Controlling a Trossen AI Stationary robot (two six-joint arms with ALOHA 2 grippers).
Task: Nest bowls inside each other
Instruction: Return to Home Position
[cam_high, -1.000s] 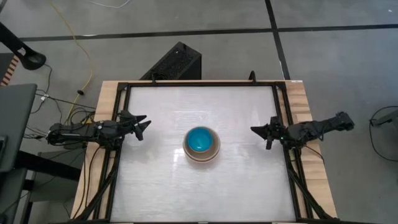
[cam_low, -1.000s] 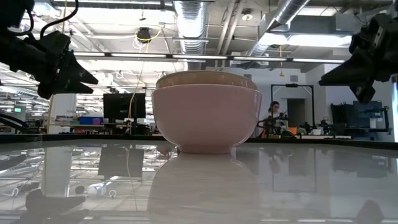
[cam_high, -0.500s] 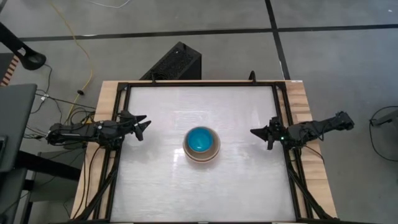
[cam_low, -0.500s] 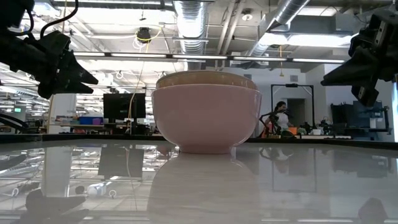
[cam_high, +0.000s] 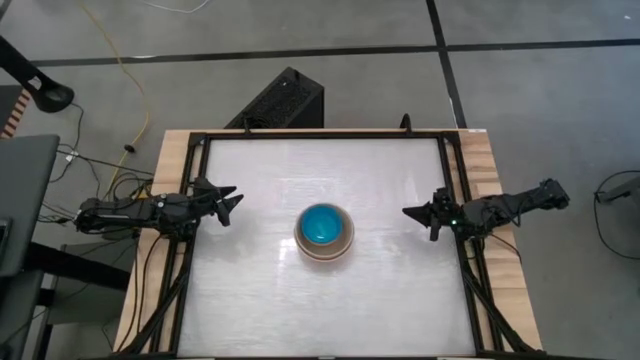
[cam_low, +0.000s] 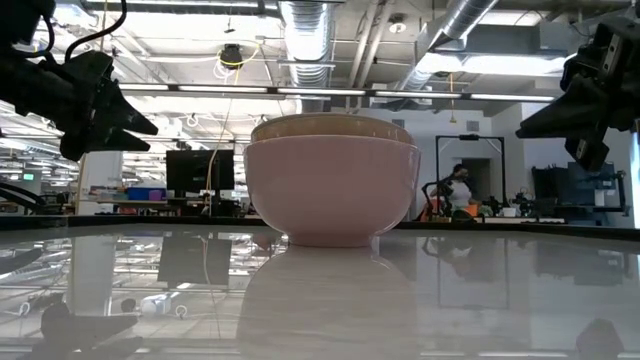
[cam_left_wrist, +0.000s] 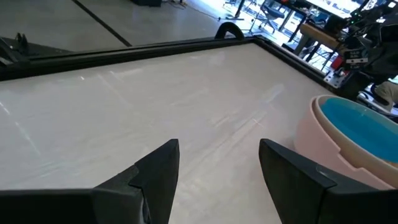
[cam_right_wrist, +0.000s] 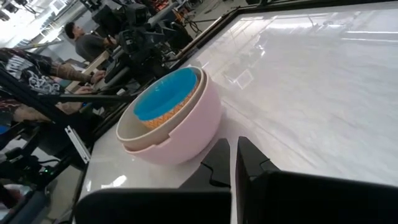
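The bowls (cam_high: 323, 232) stand nested in one stack at the table's middle, resting on the outermost bowl's base. The outermost is a cream-pink bowl (cam_low: 332, 190), and a blue bowl (cam_right_wrist: 166, 93) lies uppermost. An orange one (cam_right_wrist: 163, 116) shows just under the blue. My left gripper (cam_high: 232, 203) hovers open above the table's left edge, pointing at the stack, with nothing between its fingers (cam_left_wrist: 160, 167). My right gripper (cam_high: 410, 212) hovers shut above the right edge, also pointing at the stack (cam_right_wrist: 171, 118), well short of it.
The white tabletop (cam_high: 380, 170) is bordered by a black frame (cam_high: 325, 134). A black box (cam_high: 285, 100) sits on the floor beyond the far edge. People and benches show in the room behind (cam_low: 455, 190).
My right gripper has rolled slightly about the line it points along and otherwise kept its place. The bowls have not moved.
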